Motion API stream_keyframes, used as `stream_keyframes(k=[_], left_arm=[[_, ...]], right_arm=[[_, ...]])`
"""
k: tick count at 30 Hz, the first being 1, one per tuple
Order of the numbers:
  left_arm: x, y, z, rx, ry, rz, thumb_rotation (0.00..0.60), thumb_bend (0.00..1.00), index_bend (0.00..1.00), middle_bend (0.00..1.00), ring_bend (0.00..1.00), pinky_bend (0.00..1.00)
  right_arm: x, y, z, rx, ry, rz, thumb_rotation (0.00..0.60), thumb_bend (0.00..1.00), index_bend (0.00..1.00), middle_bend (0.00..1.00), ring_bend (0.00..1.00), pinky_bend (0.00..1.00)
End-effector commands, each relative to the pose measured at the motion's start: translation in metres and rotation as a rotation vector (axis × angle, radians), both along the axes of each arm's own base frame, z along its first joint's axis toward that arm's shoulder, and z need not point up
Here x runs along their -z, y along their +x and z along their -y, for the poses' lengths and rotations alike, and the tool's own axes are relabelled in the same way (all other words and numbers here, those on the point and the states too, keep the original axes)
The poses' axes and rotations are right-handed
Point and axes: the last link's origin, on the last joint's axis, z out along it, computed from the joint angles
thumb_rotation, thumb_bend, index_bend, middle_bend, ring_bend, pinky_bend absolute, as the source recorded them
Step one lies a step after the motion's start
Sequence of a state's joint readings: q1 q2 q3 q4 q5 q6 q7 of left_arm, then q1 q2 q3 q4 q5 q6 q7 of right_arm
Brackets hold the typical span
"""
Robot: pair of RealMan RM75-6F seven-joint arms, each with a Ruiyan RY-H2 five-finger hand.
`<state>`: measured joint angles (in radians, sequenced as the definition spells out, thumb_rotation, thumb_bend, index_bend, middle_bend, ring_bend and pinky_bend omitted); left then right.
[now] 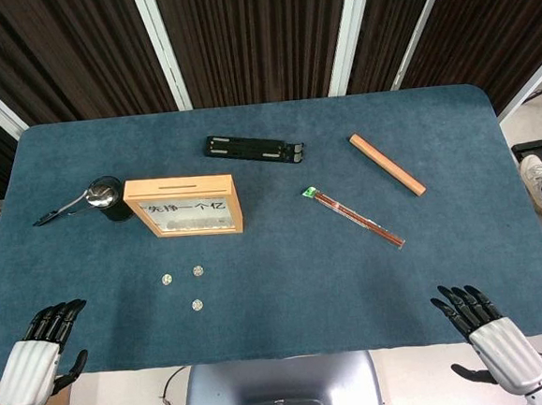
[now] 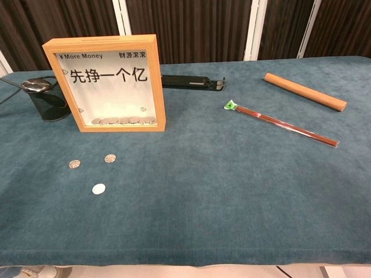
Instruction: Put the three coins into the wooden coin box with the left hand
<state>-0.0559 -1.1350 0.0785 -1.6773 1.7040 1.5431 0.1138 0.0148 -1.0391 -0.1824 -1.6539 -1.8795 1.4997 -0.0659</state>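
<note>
The left hand [image 1: 34,357] sits at the near left edge of the table [image 1: 286,276]. Its fingers are apart and point away from the robot. It holds nothing. The right hand [image 1: 493,335] sits at the near right edge. Its fingers are spread too, and it holds nothing. Only the head view shows the hands.

Three coins [image 1: 197,305] lie flat on the blue cloth, well to the right of the left hand and a bit ahead of it. They are near each other but do not touch. Two lie side by side, and one lies closer to the robot.

The box [image 1: 183,206] stands upright just past the coins, farther from the left hand. It has a wood frame and a clear front with writing on it. The chest view shows some coins lying inside at the bottom.

A black cup [image 1: 107,198] with a spoon [image 1: 65,207] in it stands just left of the box. Behind the box lies a black bar [image 1: 253,149]. Far ahead of the right hand lie a wood stick [image 1: 386,164] and a pack of chopsticks [image 1: 355,216].
</note>
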Motion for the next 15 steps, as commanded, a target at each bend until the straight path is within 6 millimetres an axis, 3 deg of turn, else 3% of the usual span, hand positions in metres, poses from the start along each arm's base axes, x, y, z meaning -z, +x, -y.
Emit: stream_keyframes(k=[1,4,6,8,10,11,12,15], left_arm=[[0.001,0.000,0.000,0.000,-0.008,0.000,0.600,0.38,0.10,0.12,0.11,0.15],[0.009,0.003,-0.002,0.017,-0.043,0.016,0.600,0.38,0.10,0.12,0.11,0.15],[0.019,0.009,-0.005,0.054,-0.073,0.065,0.600,0.38,0.11,0.19,0.17,0.22],[0.034,0.018,-0.013,0.098,-0.076,0.135,0.600,0.38,0.15,0.47,0.43,0.50],[0.055,0.026,-0.020,0.121,-0.117,0.187,0.600,0.39,0.24,0.87,0.84,0.87],[0.063,0.030,-0.024,0.128,-0.138,0.191,0.600,0.39,0.28,0.97,0.94,0.96],[0.071,0.033,-0.029,0.129,-0.154,0.190,0.600,0.39,0.31,1.00,0.99,1.00],[0.099,0.048,-0.046,0.090,-0.170,0.213,0.600,0.39,0.38,1.00,1.00,1.00]], right_arm=[[0.000,0.000,0.000,-0.002,0.000,0.000,0.600,0.13,0.00,0.00,0.00,0.00],[-0.001,0.001,0.000,-0.004,-0.003,0.005,0.600,0.13,0.00,0.00,0.00,0.00],[0.000,0.001,-0.001,-0.005,0.001,0.000,0.600,0.13,0.00,0.00,0.00,0.00],[0.001,0.000,-0.001,-0.002,0.005,-0.004,0.600,0.13,0.00,0.00,0.00,0.00],[0.001,-0.001,0.000,0.003,0.005,-0.003,0.600,0.13,0.00,0.00,0.00,0.00],[0.001,-0.001,0.001,0.004,0.004,-0.001,0.600,0.13,0.00,0.00,0.00,0.00],[0.000,0.000,0.001,0.004,0.002,0.001,0.600,0.13,0.00,0.00,0.00,0.00],[-0.001,0.000,0.002,0.004,-0.001,0.005,0.600,0.13,0.00,0.00,0.00,0.00]])
